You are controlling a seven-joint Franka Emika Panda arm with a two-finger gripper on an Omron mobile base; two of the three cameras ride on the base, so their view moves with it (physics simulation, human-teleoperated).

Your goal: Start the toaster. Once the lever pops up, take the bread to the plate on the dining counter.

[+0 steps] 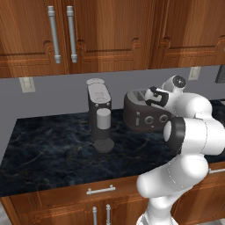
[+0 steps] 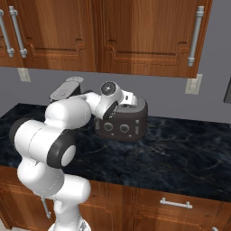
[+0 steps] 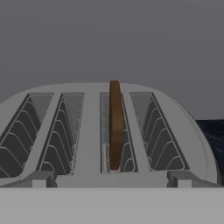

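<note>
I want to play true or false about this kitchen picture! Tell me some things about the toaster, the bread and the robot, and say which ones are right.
1. The thin dark brown bread slice stands upright in a slot of the dark grey rounded toaster. True.
2. The toaster has three slots on top. False: the hand view shows four.
3. The tall narrow grey coffee machine stands on the black marbled counter beside the toaster. True.
4. The gripper is holding the bread. False: it is open, and the bread sits in the toaster.
5. The toaster's front has two round knobs. True.
</note>
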